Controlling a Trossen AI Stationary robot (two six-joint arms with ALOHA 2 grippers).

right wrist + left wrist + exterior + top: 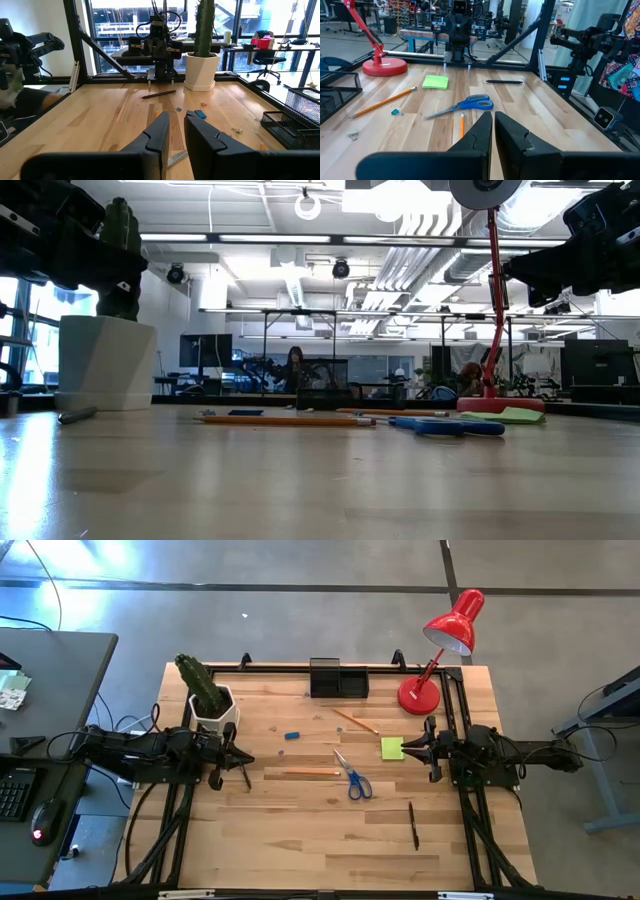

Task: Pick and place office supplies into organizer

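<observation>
A red desk lamp [440,650] stands at the far right corner and a white cactus pot [213,705] at the far left, flanking the black organizer [338,678] on the far edge. The supplies lie loose mid-table: scissors [352,776] pointing away toward the organizer, 1 pencil [311,772] lying crosswise, another [356,721] diagonal, sticky pad [392,748], eraser [292,735], and a pen [413,824] running near-to-far. The left gripper [247,758] hangs closed and empty beside the pot — the right gripper [405,747], fingers slightly apart, holds nothing over the pad's edge.

Scissors [353,778] mid-table, organizer [338,678] at far edge.
</observation>
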